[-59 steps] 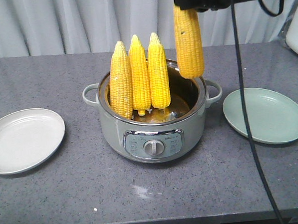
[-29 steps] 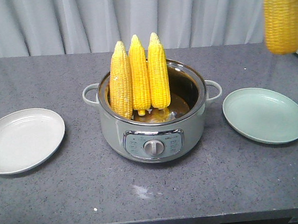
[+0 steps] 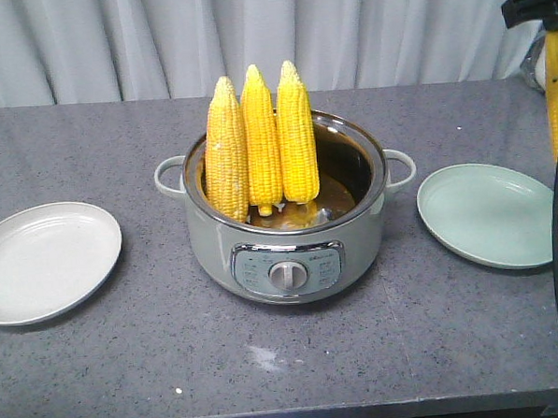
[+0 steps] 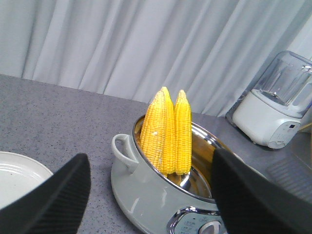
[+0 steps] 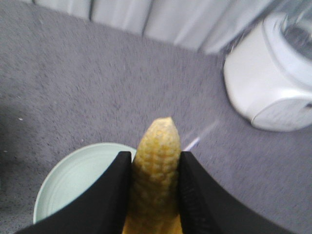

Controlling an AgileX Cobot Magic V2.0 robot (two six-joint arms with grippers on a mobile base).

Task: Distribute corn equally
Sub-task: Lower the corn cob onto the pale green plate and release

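Your right end effector [image 5: 155,158] is clamped on a husked yellow corn cob [image 3: 554,73], far right of the front view. Your left end effector [image 4: 151,163] is spread wide.

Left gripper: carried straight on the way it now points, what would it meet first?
Probably the cooker pot, or the three corn cobs standing in it; both lie dead ahead of the open left gripper. Depth is unclear, so which comes first is uncertain.
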